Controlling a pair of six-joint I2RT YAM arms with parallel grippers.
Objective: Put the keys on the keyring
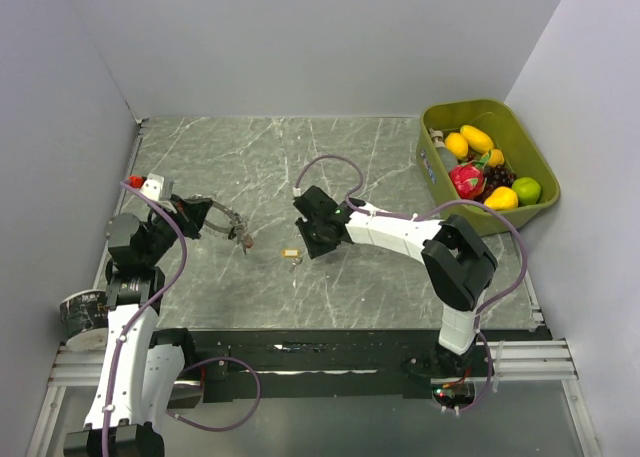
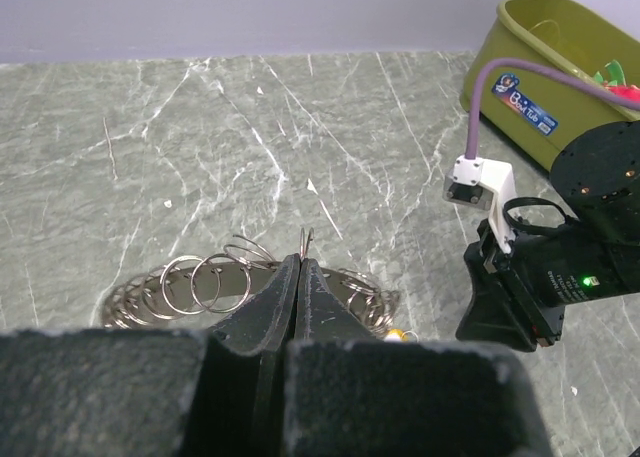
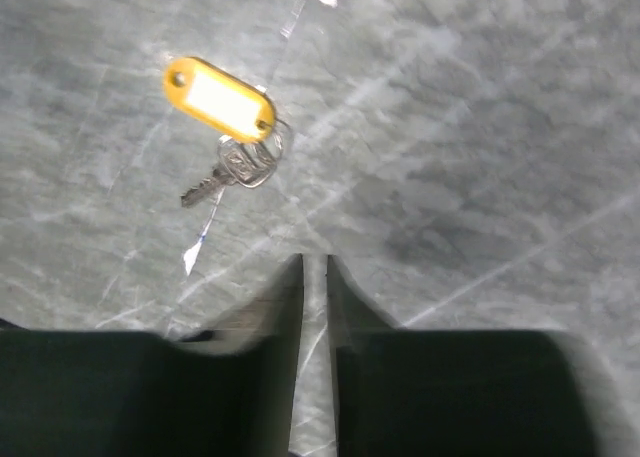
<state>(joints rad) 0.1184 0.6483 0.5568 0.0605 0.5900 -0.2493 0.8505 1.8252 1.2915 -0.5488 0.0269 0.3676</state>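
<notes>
My left gripper is fully closed. Its two fingers are pressed together on a thin wire loop of the keyring. My left wrist camera shows this well: the keyring carries many small split rings, bunched side by side, and it goes out to both sides of my fingertips. My own fingers cover the near part of it. From the top camera the keyring is only a thin grey arc at my left gripper, and there I cannot see the small rings or the grip.

My right gripper is open only a little. There is a narrow gap between the fingers and nothing is in it. The right wrist camera shows the key lying flat on the marble-patterned table, joined by a small ring to a yellow tag with a white label. It lies ahead of my fingertips, a bit to the left, and does not touch them. In the top view it is a tiny yellow spot between my two grippers. In the left wrist view I cannot find the key for certain; only a small yellow speck shows just behind the keyring.

The green bin with fruit stands in the far right corner. The left wrist view cuts it off.
</notes>
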